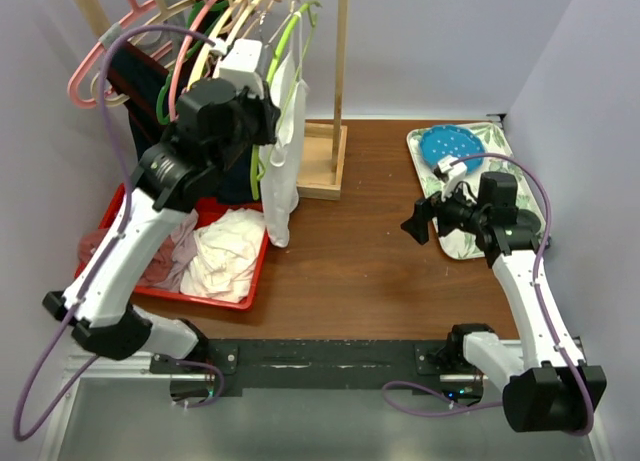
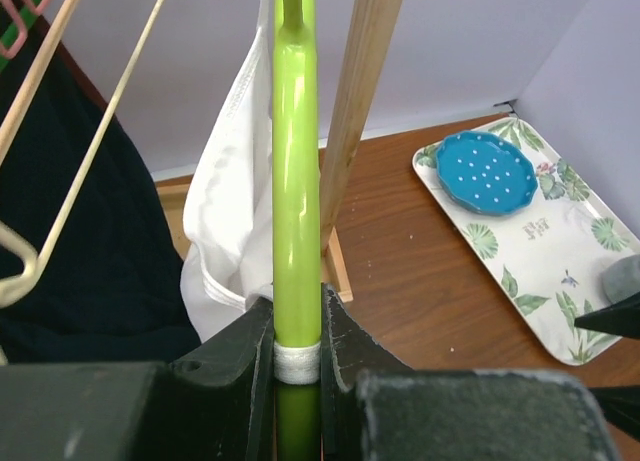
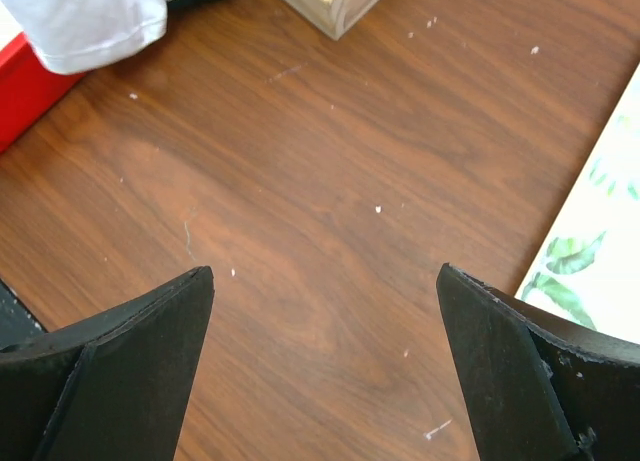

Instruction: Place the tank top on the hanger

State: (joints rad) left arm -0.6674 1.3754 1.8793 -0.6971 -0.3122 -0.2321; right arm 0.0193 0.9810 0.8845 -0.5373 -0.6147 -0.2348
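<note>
The white tank top (image 1: 283, 161) hangs on the lime yellow-green hanger (image 1: 298, 26) at the wooden rack, its hem near the red bin. My left gripper (image 1: 262, 116) is shut on the hanger's lime arm (image 2: 296, 211); in the left wrist view the tank top (image 2: 232, 231) drapes to the left of that arm. My right gripper (image 1: 418, 223) is open and empty above bare table, right of the rack; its black fingers (image 3: 130, 351) frame the wood. The tank top's hem (image 3: 90, 21) shows at the top left of the right wrist view.
A wooden rack (image 1: 330, 111) holds pink, cream and darker green hangers and a dark navy garment (image 2: 90, 261). A red bin (image 1: 240, 296) of cloths lies front left. A leaf-print tray (image 1: 500, 141) with a blue dish (image 1: 448, 146) lies on the right.
</note>
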